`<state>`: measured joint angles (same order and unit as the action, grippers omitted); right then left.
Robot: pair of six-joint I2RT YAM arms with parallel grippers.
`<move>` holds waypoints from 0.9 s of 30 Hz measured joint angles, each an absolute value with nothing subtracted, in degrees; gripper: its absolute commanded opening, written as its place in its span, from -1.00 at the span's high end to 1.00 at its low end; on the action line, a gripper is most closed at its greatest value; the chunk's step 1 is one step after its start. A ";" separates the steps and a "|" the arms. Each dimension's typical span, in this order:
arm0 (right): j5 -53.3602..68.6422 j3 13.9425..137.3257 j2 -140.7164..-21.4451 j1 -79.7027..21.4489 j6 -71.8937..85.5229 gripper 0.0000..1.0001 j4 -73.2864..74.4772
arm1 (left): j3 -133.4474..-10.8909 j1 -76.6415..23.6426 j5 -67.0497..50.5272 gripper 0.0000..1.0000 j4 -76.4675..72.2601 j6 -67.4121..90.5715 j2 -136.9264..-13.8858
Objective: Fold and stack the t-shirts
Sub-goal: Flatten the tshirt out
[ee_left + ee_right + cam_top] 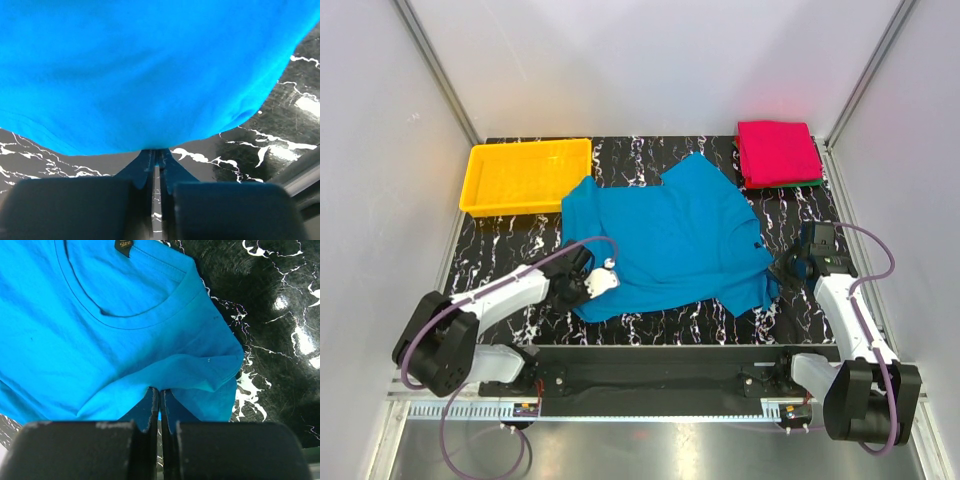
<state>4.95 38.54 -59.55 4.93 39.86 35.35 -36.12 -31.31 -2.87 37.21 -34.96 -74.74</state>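
At the far left of the table [800, 215] sits a yellow tray [528, 177]. One corner of the blue t-shirt [670, 235] reaches its near right corner, but it is not clear whether the two touch.

The left gripper [588, 286] is at the shirt's near left edge. In the left wrist view its fingers [145, 170] are pressed together with the hem of the blue cloth pinched between them, and the black, white-veined tabletop shows just beneath.

The blue t-shirt lies spread and rumpled across the middle of the table, its neck opening toward the right side. In the right wrist view a small dark tag [124, 245] inside the collar reads "Size"; no other writing can be made out.

The right gripper [782, 270] is at the shirt's near right corner. Its fingers [149, 407] are closed on a fold of blue cloth below the collar.

In the far right corner a pink t-shirt [778, 152], folded into a rectangle, lies on a green t-shirt [790, 184], of which only a thin strip shows along the near edge. This stack lies apart from the blue shirt.
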 measured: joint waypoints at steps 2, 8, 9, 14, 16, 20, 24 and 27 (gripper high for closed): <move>4.95 38.59 -59.55 4.93 39.68 1.00 35.59 | -36.14 -31.33 -2.87 1.00 37.23 -34.37 -74.67; 2.09 43.62 -55.07 4.93 38.33 1.00 44.80 | -37.08 -27.05 0.67 1.00 45.56 -33.15 -63.70; 0.86 46.63 -53.01 4.93 37.95 1.00 47.16 | -38.65 -25.65 1.52 1.00 48.95 -33.15 -59.72; -3.62 66.96 -46.41 4.91 35.48 1.00 53.41 | -58.57 -23.90 4.95 1.00 62.06 -32.53 -48.03; -4.19 75.94 -45.76 4.91 33.98 1.00 53.84 | -66.94 -23.79 5.63 1.00 64.53 -32.34 -47.05; -4.40 89.43 -44.93 4.91 31.20 1.00 56.21 | -81.52 -22.94 7.73 1.00 68.73 -32.45 -46.24; -2.37 98.70 -45.17 4.91 28.58 1.00 58.81 | -92.20 -22.90 10.26 1.00 71.09 -33.26 -46.65; -0.51 100.88 -46.70 4.89 27.83 1.00 59.46 | -95.11 -22.85 12.14 1.00 69.87 -34.33 -47.90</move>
<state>-0.51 100.88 -46.70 4.89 27.83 59.46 -95.11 -22.85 12.14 69.87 -34.33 -47.90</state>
